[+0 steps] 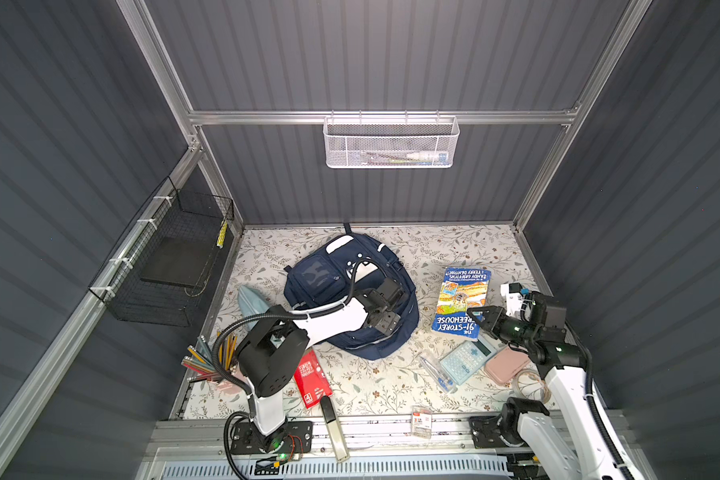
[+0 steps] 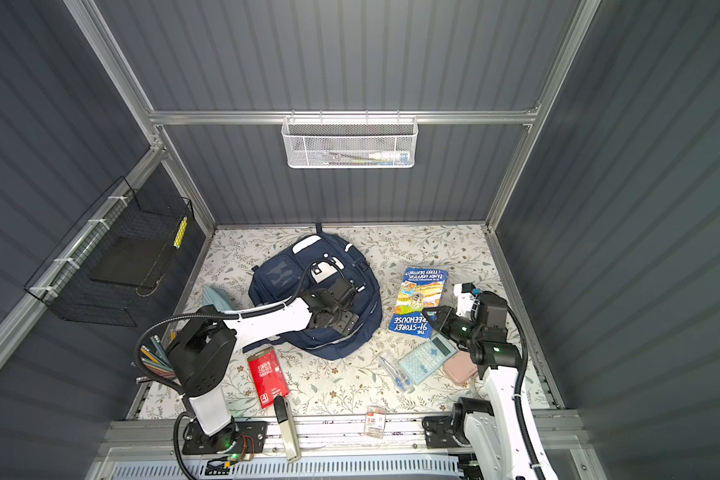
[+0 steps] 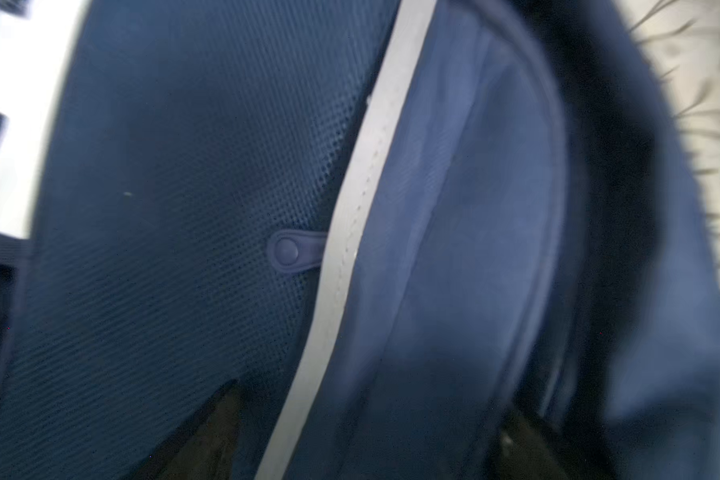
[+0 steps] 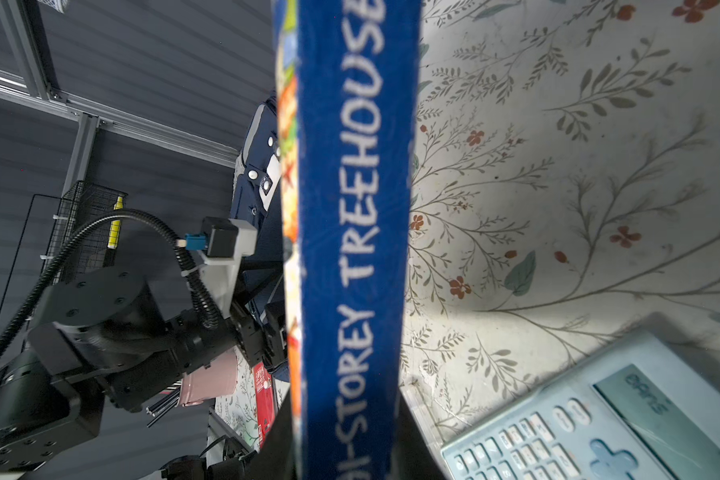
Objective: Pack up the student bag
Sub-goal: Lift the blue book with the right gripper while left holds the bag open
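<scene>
Floral tabletop (image 1: 350, 386), student bag (image 1: 321, 282) lengthwise, top rearward

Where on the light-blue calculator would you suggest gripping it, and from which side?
I'd take its two long edges near the display end, coming straight down. The calculator lies face up and thin, so only the edges offer a pinch. The pink case sits close along one long edge and the clear pen case by the keypad end.

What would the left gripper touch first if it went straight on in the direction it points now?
The student bag: the left gripper points down at its navy fabric beside the grey stripe. It looks very near, but depth is unclear.
</scene>
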Action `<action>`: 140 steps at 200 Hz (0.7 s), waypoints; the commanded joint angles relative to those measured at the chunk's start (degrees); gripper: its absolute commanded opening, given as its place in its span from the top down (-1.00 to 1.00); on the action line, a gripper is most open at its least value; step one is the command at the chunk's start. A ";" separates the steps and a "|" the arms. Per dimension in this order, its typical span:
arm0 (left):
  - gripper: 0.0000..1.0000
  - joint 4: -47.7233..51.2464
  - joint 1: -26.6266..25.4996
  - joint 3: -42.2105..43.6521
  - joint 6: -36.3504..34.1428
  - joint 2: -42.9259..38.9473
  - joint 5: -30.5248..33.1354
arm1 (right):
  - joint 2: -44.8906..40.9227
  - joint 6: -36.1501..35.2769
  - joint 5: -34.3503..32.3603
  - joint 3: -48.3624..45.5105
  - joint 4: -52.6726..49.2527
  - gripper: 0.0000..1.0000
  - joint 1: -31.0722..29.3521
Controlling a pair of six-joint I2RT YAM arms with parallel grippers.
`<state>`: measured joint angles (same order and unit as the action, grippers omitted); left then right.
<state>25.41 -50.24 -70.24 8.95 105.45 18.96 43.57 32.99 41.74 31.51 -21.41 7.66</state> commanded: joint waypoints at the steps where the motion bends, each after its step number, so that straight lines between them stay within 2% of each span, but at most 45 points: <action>1: -0.78 0.71 -0.40 -1.64 -0.81 2.16 1.75 | -0.20 -0.35 1.53 0.91 3.82 1.00 -0.25; 10: -0.49 1.25 -0.45 -2.30 -0.38 2.12 1.23 | 0.13 0.46 1.55 0.31 4.70 1.00 -0.28; 14: -0.29 1.51 -0.41 -2.66 -0.27 1.80 0.81 | 0.19 0.97 1.78 -0.07 5.27 1.00 -0.28; 20: 0.34 1.86 -0.41 -3.25 -0.11 0.99 0.35 | 0.34 1.87 2.22 -0.73 6.54 1.00 -0.45; 24: 0.68 2.23 -0.40 -3.72 0.00 0.40 0.23 | 0.38 2.48 2.44 -1.18 7.41 1.00 -0.60; 30: 1.00 3.09 -0.45 -4.77 0.27 -0.56 -0.14 | 0.42 3.61 2.68 -1.88 8.84 1.00 -0.99; 52: 1.00 8.11 0.52 -10.14 0.21 -4.14 -0.95 | 0.33 7.55 1.98 -3.91 14.00 1.00 -4.32; 70: 1.00 10.75 2.76 -14.43 0.54 -7.79 -4.02 | 0.88 10.32 0.59 -4.40 17.89 1.00 -8.33; 91: 1.00 12.10 6.56 -16.73 0.42 -11.65 -8.03 | 1.49 14.67 -2.07 -5.65 23.55 1.00 -13.19; 109: 1.00 13.34 8.75 -18.44 0.03 -13.41 -8.20 | 2.80 19.75 -4.10 -7.64 29.52 1.00 -15.99; 140: 1.00 13.55 9.75 -20.44 0.21 -15.04 -12.39 | 8.87 21.58 -8.71 -5.82 35.40 1.00 -23.85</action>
<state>39.20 -40.32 -88.09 8.75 92.20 10.92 49.36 50.68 36.42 24.05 1.96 -11.57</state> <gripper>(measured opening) 0.068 0.228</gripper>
